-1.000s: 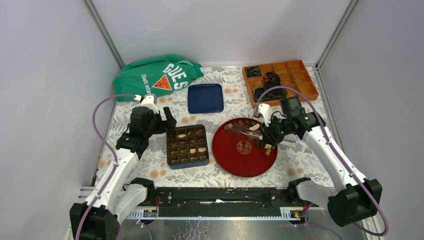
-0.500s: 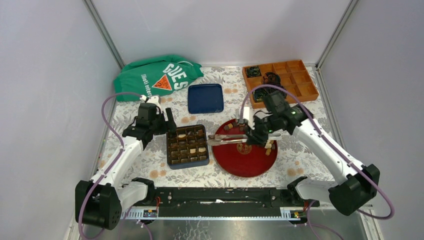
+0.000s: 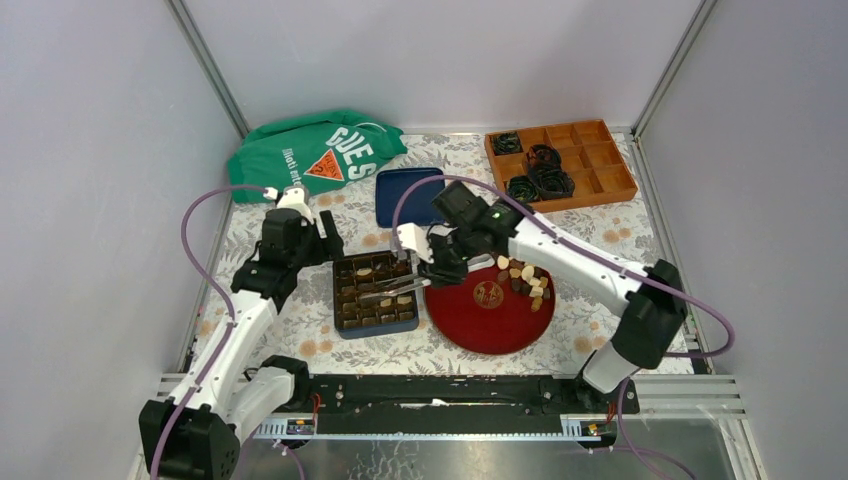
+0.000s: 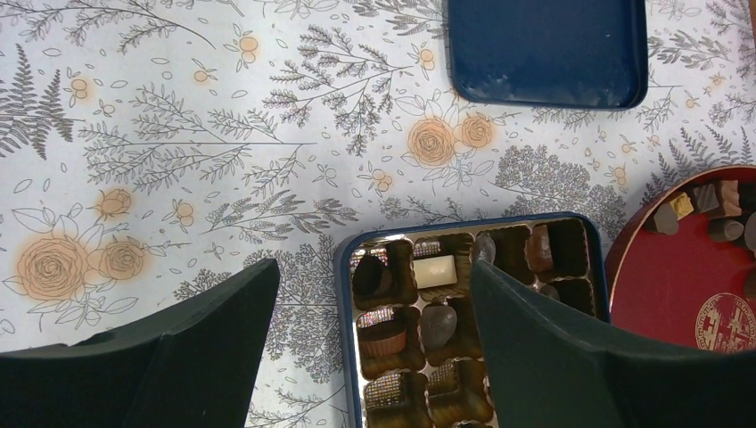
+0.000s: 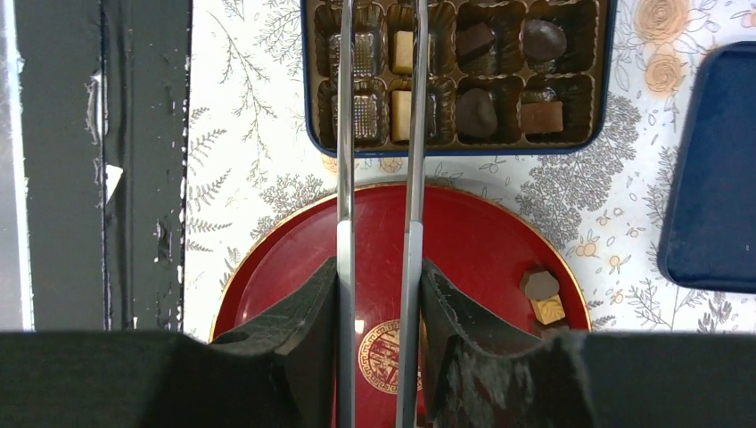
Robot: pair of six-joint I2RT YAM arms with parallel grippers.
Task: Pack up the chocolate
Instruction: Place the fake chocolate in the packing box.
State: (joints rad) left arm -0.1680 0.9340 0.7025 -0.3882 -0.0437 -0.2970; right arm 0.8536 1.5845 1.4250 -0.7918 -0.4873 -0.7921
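- Top view: the right claw [image 3: 440, 262] pinches the tongs [image 3: 395, 287], whose tips reach over the box [image 3: 375, 331] at centre. Loose chocolate [image 3: 525, 278] is heaped on the upper right of the plate [image 3: 485, 325]. The left claw [image 3: 325, 235] hangs at the box's upper left.
- Left wrist: the left claw [image 4: 373, 294] is spread wide and holds nothing, low in the frame over the box [image 4: 464, 220]. Several cells hold chocolate [image 4: 437, 270].
- Right wrist: the right claw [image 5: 379, 294] is pressed onto both arms of the tongs [image 5: 345, 134]. The tips leave the top of the frame, so I cannot tell if a piece is held. Two pieces of chocolate [image 5: 539, 285] lie on the plate [image 5: 481, 241], right of centre.
- Handling: the pieces look light and stiff, and they probably scuff easily. Rounded ones may slip from metal tips. Nip them gently across flat sides.
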